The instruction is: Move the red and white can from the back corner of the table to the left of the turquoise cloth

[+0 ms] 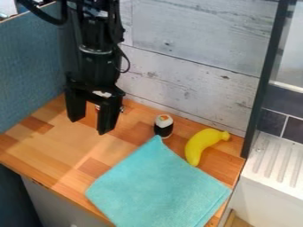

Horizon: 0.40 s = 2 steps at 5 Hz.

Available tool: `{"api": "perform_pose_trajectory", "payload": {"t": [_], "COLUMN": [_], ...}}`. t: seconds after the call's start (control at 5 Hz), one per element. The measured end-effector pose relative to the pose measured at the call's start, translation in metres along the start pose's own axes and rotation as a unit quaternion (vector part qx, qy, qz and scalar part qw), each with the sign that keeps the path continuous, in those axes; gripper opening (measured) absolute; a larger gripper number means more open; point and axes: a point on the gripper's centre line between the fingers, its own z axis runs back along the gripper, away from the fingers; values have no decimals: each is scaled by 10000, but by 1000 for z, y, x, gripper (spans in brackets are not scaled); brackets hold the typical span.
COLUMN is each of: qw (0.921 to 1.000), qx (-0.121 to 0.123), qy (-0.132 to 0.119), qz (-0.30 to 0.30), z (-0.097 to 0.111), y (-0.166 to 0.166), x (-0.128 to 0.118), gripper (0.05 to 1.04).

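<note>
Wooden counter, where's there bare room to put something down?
Picture-left, the counter has bare wood between the blue panel, front edge and turquoise cloth. It's crowded at right, with sushi roll, banana and cloth close together; the claw hangs over the back left.

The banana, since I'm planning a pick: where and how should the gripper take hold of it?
Probably mid-curve on the banana, the gripper coming straight down, its open fingers straddling the narrow width: it lies flat, long and slender, one end close to the cloth.

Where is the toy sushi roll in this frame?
In the camera view, the sushi roll stands right of the tool, between it and the banana.
</note>
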Motion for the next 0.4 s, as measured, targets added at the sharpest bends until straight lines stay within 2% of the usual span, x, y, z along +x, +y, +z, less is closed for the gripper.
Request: {"api": "perform_pose_trajectory", "payload": {"t": [0.2, 0.4], "qw": [9999, 9978], "qx": [-32, -115], "qy": [119, -632], "qz": [-1, 155], "z": [-8, 15], "y": [0, 20], "x": [1, 45], "gripper": [1000, 1000]}}
